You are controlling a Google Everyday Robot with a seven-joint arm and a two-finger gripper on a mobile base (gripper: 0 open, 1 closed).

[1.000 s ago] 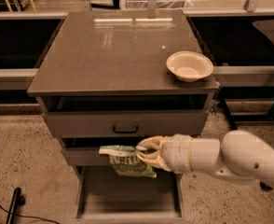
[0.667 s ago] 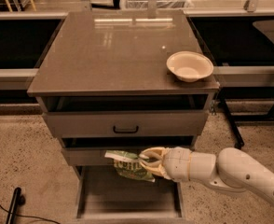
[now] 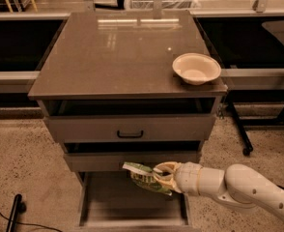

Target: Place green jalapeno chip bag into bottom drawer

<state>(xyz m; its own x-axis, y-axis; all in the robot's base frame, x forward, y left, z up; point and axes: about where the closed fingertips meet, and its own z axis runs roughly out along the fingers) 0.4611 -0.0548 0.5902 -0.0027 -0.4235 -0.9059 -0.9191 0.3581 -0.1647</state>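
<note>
The green jalapeno chip bag (image 3: 143, 177) hangs tilted over the open bottom drawer (image 3: 108, 202), just below the front of the middle drawer. My gripper (image 3: 162, 175) reaches in from the right on a white arm and is shut on the bag's right end, holding it above the drawer's grey tray. The bag's white band points up and to the left. The drawer is pulled out towards me and its floor shows bare under the bag.
A cream bowl (image 3: 196, 68) sits at the right edge of the brown cabinet top (image 3: 122, 52). The top drawer (image 3: 130, 127) has a black handle and stands slightly open. A black cable and post (image 3: 14, 212) lie on the floor at left.
The arm has drawn lower and a little to the right, carrying the bag down with it over the open bottom drawer. The grip on the bag is unchanged.
</note>
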